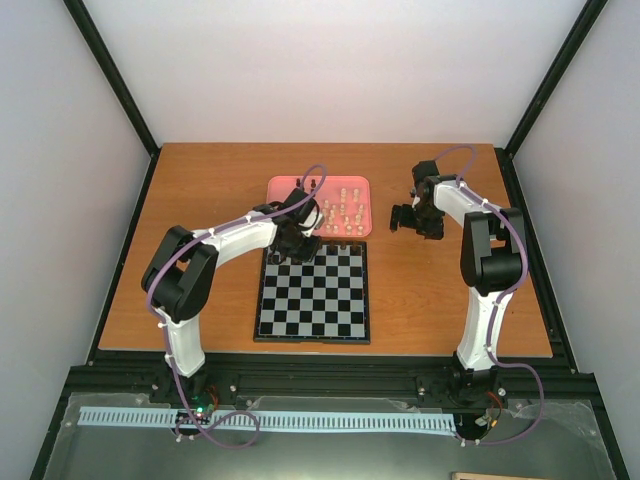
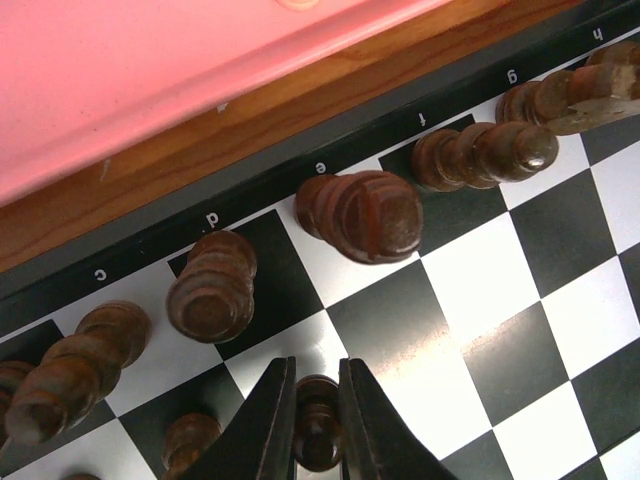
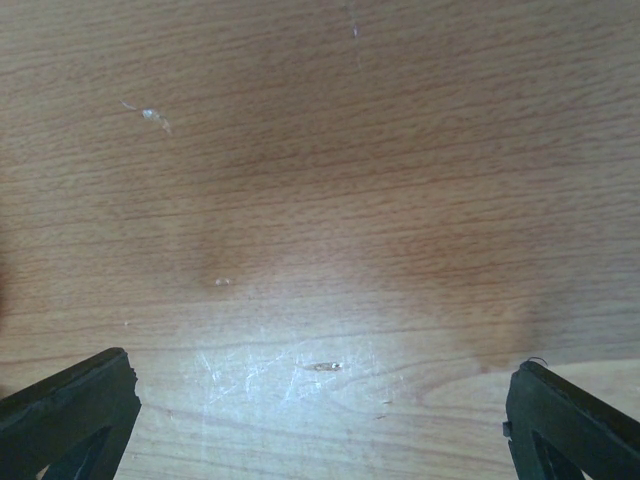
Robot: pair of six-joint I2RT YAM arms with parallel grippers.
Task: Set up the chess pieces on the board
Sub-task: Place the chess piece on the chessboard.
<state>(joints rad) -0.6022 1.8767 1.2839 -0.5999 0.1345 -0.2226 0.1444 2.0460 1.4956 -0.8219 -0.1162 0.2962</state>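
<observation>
Pinching a dark pawn (image 2: 318,435) on the board (image 2: 480,290), left fingers (image 2: 265,430) sit nearly closed; right fingers (image 3: 70,410) gape empty.

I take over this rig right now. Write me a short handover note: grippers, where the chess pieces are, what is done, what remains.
Left gripper: shut on a dark pawn, at the second row of the board, far side.
Right gripper: open, empty, above the table.
Done: dark back-row pieces stand along the far edge; another dark pawn stands beside the held one.
Left: release this pawn, place any missing dark pawns, then all cream pieces, still in the pink tray. The board's near rows are empty.
</observation>
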